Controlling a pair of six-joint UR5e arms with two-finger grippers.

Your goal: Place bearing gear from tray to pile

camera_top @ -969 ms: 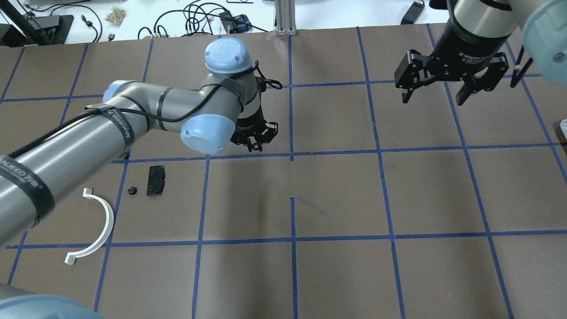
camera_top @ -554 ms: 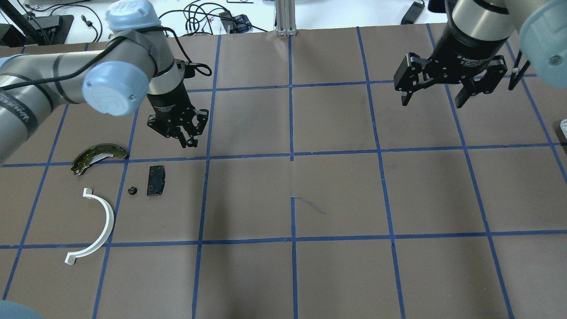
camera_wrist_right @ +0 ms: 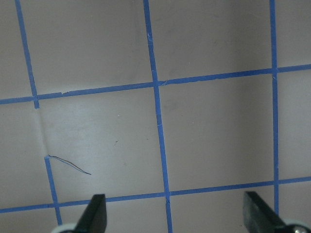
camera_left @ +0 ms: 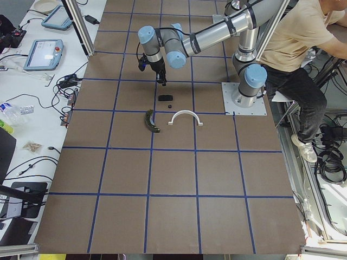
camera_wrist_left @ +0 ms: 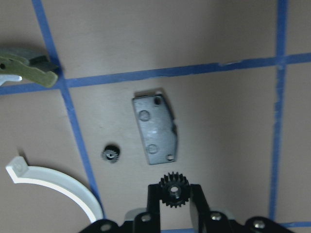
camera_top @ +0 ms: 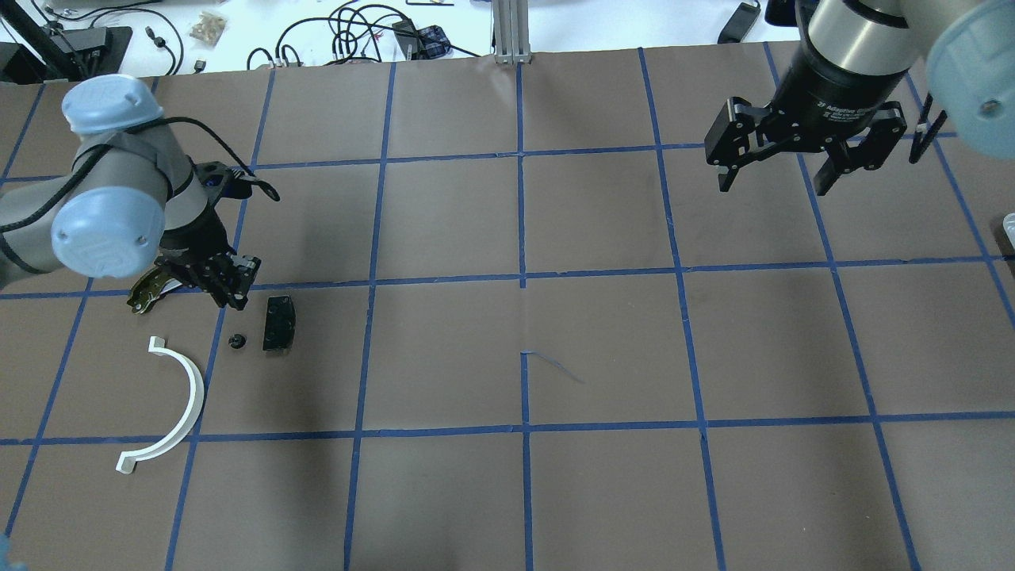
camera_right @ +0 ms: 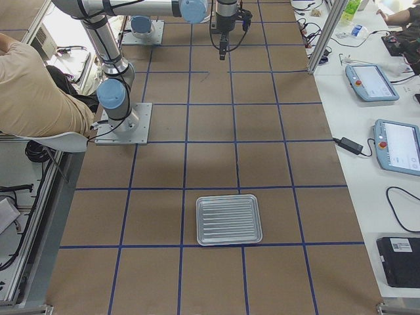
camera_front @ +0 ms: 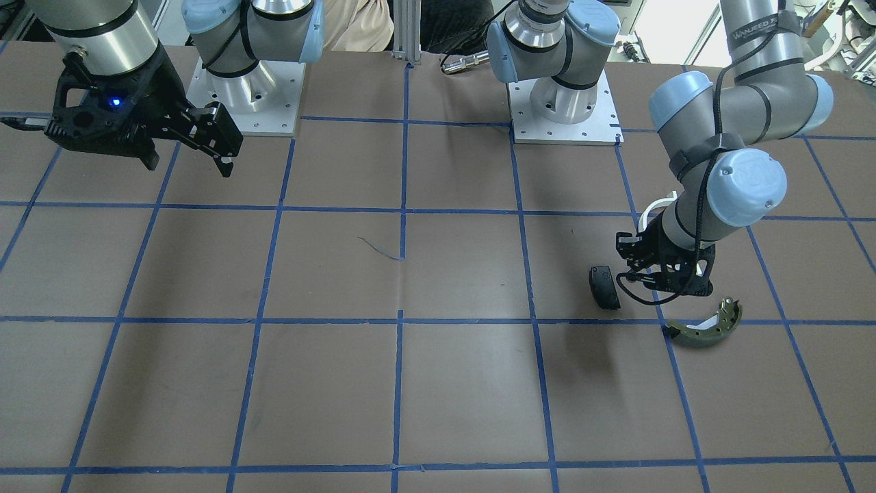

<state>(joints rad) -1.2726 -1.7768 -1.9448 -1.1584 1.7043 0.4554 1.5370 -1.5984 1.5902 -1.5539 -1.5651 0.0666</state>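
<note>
Bearing gear [camera_wrist_left: 174,191] is held pinched in the left gripper [camera_wrist_left: 175,188] at bottom centre of the wrist frame, with the brake pad [camera_wrist_left: 154,128] of the pile [camera_top: 235,341] just above it, long axis near-vertical, left arm nearer.

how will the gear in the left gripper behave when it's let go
Probably rigid: the gear looks like dark metal or hard plastic, its teeth pinched in the left gripper. Its face looks level with the table, so it should land flat rather than roll, like the other gear lying there.
</note>
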